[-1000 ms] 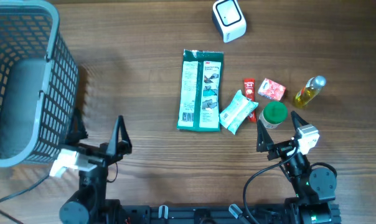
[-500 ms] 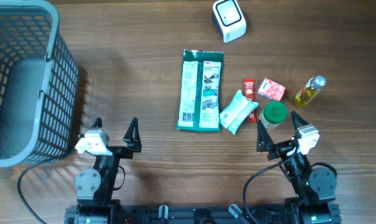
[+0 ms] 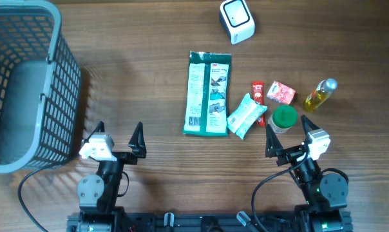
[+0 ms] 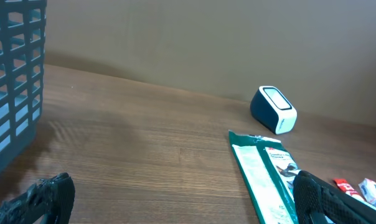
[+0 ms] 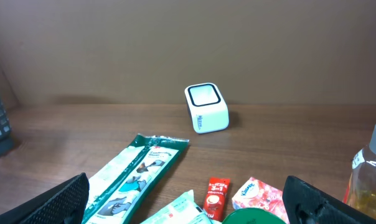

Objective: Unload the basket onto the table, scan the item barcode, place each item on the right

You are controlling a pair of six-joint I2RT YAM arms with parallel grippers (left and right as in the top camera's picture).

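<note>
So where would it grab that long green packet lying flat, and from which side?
Probably from straight above, jaws across the narrow width of the green packet. It lies flat, so only its long edges offer a hold. The far half looks best: both edges are free there, while the tissue pack crowds the near right edge.

Matt wood-grain table (image 3: pixel 149 77), plastic lattice basket (image 3: pixel 66 84), glossy green packet (image 3: pixel 208 94), smooth plastic scanner (image 3: pixel 236 20)

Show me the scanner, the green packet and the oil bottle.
scanner (image 3: pixel 236 14), overhead view, its top window.
green packet (image 3: pixel 208 93), overhead view, its middle.
oil bottle (image 3: pixel 315 98), overhead view, its yellow body.
</note>
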